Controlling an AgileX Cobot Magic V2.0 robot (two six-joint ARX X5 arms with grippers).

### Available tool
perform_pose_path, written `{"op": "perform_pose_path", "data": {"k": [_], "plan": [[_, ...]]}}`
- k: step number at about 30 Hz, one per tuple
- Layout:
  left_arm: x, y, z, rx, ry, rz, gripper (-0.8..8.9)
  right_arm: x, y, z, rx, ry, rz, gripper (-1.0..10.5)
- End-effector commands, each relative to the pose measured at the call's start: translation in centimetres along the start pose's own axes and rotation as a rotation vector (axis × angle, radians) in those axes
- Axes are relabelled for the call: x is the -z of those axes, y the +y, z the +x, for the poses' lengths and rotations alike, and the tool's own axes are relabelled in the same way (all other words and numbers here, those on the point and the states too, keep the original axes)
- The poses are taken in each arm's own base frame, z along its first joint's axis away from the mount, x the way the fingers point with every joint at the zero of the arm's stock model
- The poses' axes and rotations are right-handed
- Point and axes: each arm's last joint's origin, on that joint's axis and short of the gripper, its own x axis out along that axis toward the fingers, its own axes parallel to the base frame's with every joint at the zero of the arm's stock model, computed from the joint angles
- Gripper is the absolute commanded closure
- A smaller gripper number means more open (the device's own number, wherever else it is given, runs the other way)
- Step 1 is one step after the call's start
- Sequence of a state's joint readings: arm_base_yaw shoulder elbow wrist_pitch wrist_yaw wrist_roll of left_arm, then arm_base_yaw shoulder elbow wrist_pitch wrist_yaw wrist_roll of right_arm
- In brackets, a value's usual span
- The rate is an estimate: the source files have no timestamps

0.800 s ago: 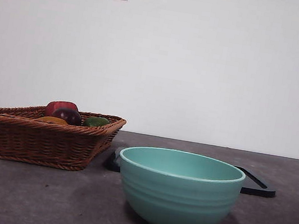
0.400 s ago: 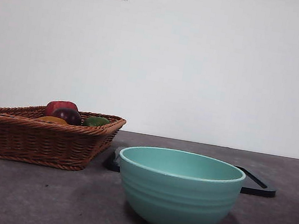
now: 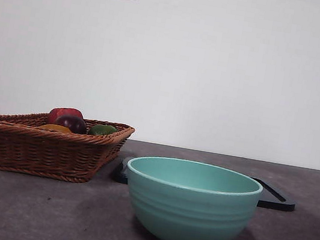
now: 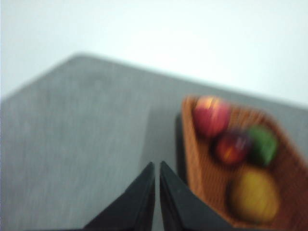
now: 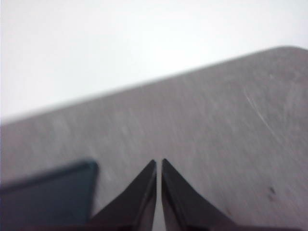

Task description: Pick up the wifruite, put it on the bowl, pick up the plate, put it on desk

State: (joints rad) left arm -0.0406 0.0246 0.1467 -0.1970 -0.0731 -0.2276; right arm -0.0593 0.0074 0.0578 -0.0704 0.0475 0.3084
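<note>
Front view: a woven brown wicker basket stands on the desk, a flat dark grey matte top with a faint speckle. Over its braided rim show four fruits — a red apple, a dark purple round fruit, a green fruit, and the wifruite, of which only a low golden-orange sliver clears the rim. Beside the basket and nearer the camera sits the bowl, deep, teal-green, glazed ceramic with faint horizontal ridges and a paler rim; what lies at its bottom is hidden by its wall. Behind the bowl lies a flat black tray with a raised edge.

Left wrist view, blurred: my left gripper is above the desk just outside the basket's wall, its two black tapered jaws drawn together to a thin slit, holding nothing. In the basket the wifruite lies nearest me, rounded and dull-skinned, with the purple fruit, the green one and the apple beyond it.

Right wrist view, also blurred: my right gripper is over bare desk, jaws likewise nearly touching and empty — a corner of the black tray lies close by.
</note>
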Motion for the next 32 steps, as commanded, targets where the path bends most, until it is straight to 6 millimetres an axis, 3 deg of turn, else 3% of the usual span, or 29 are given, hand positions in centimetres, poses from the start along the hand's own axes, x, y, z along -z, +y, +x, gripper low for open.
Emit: {"op": "perform_pose_path", "data": {"k": [1,9,16,23,32], "plan": [[-2.2,-0.5,-0.4,0.012,-0.041,-0.043,7.99,-2.0,0.6,-0.4,-0.015,-0.061,0.115,9.4],[-8.9,-2.5,-0.2,0.115,0.003,-0.046,7.99,-6.0,2.2,-0.6,-0.086,0.019,0.224,9.4],[-14.1,-4.5,1.4,0.219,0.071,-0.025,7.99,-11.8,4.9,-0.3,-0.284,0.080,0.203,9.4],[-16.8,-6.2,2.6,0.388,0.178,-0.046,7.99,-17.0,7.4,0.3,-0.424,0.234,0.094,9.4],[-18.4,-8.0,2.8,0.623,0.237,-0.042,7.99,-19.4,9.8,0.7,-0.573,0.380,-0.043,9.4]]}}
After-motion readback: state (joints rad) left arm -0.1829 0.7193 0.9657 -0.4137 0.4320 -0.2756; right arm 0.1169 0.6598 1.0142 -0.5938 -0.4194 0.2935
